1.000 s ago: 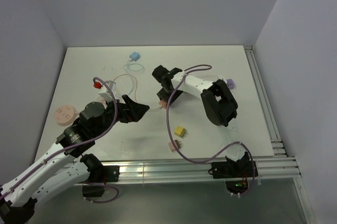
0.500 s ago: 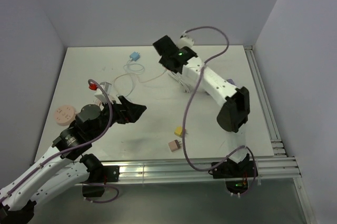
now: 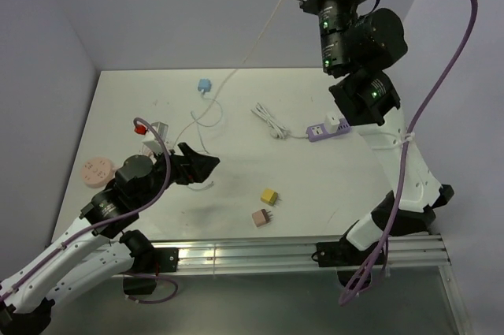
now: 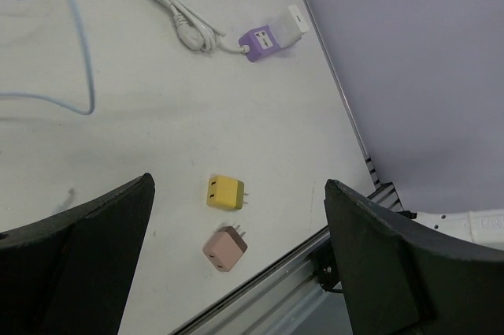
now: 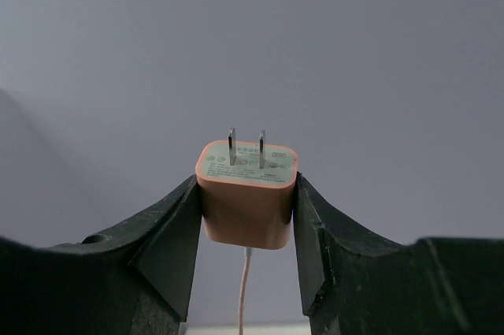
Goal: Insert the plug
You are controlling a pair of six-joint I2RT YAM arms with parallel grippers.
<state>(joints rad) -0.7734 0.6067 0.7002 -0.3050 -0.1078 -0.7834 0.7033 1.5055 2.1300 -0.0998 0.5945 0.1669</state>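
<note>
Pinching the salmon plastic two-prong plug [image 5: 247,185] by its flat sides, my right gripper [image 5: 247,213] carries something light, rigid, probably slippery.

The tabletop [image 3: 346,185] lies bare along its right edge, nearward of the purple power strip [image 3: 319,132], so I can come down there freely. The strip's white cord [image 3: 270,122] is bunched just beside it, toward the middle. A thin cable [image 3: 235,70] slants up off the far middle to the plug [image 5: 247,193], which is held high and cuts through that air. Toward the near edge, a yellow adapter [image 3: 269,195] and a pink adapter [image 3: 261,217] sit close together.
</note>
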